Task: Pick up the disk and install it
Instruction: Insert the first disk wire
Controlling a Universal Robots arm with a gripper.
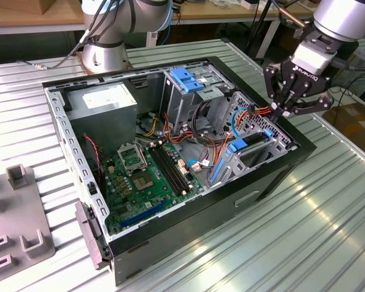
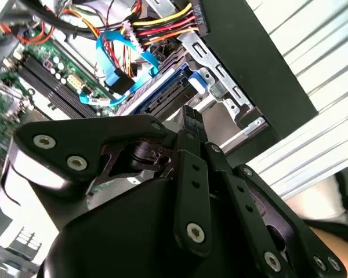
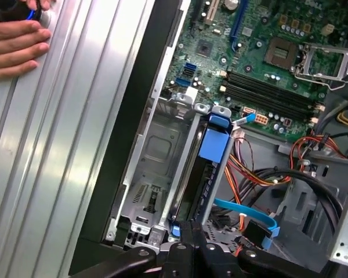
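One tool, fingers pinched together with nothing between them, hangs at the end of the drive bay in the open computer case. We see the disk standing on edge in that bay, blue frame showing, with the tool tip just beside its end. Risks, we judge: the disk binds half-seated, or the tip snags the cables close by. A hand rests on the worktop near the case.

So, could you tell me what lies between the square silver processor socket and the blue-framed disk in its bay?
In the first wrist view, long black memory slots lie between the socket and the disk.
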